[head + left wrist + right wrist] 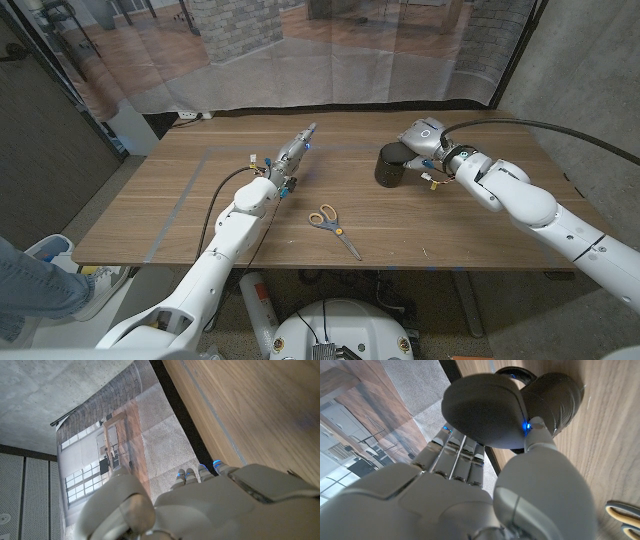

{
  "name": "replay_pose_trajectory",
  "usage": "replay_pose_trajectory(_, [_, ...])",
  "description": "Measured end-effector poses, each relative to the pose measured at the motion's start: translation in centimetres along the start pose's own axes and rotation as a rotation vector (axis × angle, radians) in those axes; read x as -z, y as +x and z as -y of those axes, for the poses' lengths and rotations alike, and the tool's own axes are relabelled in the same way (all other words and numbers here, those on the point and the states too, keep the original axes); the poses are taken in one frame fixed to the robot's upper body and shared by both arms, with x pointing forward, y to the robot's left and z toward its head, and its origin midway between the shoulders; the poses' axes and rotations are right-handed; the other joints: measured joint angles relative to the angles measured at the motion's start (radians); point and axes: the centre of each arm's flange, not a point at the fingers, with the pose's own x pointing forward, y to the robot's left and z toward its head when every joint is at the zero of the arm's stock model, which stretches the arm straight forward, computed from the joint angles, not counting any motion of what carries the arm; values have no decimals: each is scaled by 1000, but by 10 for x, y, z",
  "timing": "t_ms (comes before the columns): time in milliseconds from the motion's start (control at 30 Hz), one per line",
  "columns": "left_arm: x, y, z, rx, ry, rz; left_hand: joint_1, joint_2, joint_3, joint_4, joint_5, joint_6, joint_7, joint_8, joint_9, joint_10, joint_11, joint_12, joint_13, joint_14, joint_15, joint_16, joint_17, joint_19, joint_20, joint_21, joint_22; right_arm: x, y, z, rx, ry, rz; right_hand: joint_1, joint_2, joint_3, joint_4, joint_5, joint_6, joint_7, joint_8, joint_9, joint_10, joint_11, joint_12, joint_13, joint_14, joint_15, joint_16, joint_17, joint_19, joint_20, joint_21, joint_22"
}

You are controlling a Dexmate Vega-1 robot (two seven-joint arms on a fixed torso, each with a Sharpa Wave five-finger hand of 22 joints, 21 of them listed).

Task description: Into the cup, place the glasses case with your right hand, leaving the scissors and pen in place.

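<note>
Right hand (pixel 424 136) grips dark glasses case (pixel 482 415) just above black cup (pixel 391 165). Scissors (pixel 332 226) lie mid-table, well apart from cup. Left hand (pixel 293 153) holds nothing, fingers straight, reaching across wooden table (pixel 180 190).

Wooden table (pixel 200 215), walnut-tone planks, long edge facing the robot. Black cup (pixel 391 165) stands upright at about 3 o'clock from table centre, midway between the far and front edges. Scissors (pixel 331 226) with pale handles lie flat at roughly 6 o'clock from centre, near the front edge, blades pointing to 5 o'clock. Cup and scissors well apart. Faint tape lines on the left half of the top.
</note>
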Motion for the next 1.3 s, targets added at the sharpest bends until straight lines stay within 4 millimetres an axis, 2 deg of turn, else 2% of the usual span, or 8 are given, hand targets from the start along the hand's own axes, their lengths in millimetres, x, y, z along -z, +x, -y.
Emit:
replay_pose_trajectory(733, [0,-2,-4,-2,-1,-4,0,0,-4,4,0,0,0,0,0,0,0,0,0,0,0,0,0,0,0,0,0,-8,16,9,9,-104,95,-4,4,-1,7,0,0,0,4,0,-6,-6,-4,-1,-12,1,-19,-5,-1,0,-8,0])
replay_pose_trajectory(767, [0,-2,-4,-1,-2,-4,0,0,-4,4,0,0,0,0,0,0,0,0,0,0,0,0,0,0,0,0,0,-7,17,10,12,-107,96,-4,4,-1,7,0,0,0,-1,0,-14,-14,-12,0,-21,2,-25,-7,-9,-1,-9,0])
replay_pose_trajectory(867, [1,-1,-4,-1,-5,-6,0,0,-4,4,0,0,0,0,0,0,0,0,0,0,0,0,0,0,0,0,0,-11,17,12,12,-141,122,-13,13,-10,16,0,-25,-25,-32,-1,-43,-43,-42,3,-69,11,-50,-7,-29,1,-16,5])
replay_pose_trajectory(933, [2,-1,-4,0,-6,-7,4,4,-4,4,0,0,0,0,0,0,0,0,0,0,0,0,0,0,0,0,0,-13,18,14,13,-155,129,-2,28,-13,25,-2,-40,-40,-52,-2,-79,-79,-75,2,-120,21,-66,-6,-50,7,-19,5])
replay_pose_trajectory(967, [2,-1,-4,1,-6,-6,4,4,-4,4,0,0,0,0,0,0,0,0,0,0,0,0,0,0,0,0,0,-13,18,16,16,-163,133,-7,33,-15,29,-3,-47,-47,-60,-2,-96,-96,-88,1,-141,26,-71,-5,-58,15,-19,5])
replay_pose_trajectory(1100, [1,-1,-5,3,-8,-3,4,4,-8,0,0,0,0,0,0,0,0,0,0,0,0,0,0,0,0,0,0,-15,19,20,12,-199,137,-4,41,-19,33,-3,-78,-78,-93,0,-145,-140,-126,-3,-228,36,-81,-5,-93,39,-19,5])
replay_pose_trajectory(1200, [1,-1,-5,4,-8,-2,4,4,-8,0,0,0,0,0,0,0,0,0,0,0,0,0,0,0,0,0,0,-16,19,22,4,-224,136,21,70,-21,36,-3,-101,-101,-110,5,-201,-138,-148,-4,-280,43,-85,-7,-115,61,-19,5])
replay_pose_trajectory(1300, [1,-1,-5,5,-9,-1,4,4,-8,0,0,0,0,0,0,0,0,0,0,0,0,0,0,0,0,0,0,-17,19,25,8,-233,138,53,101,-22,36,-3,-130,-130,-130,6,-261,-116,-171,-3,-334,46,-85,-12,-130,76,-19,5])
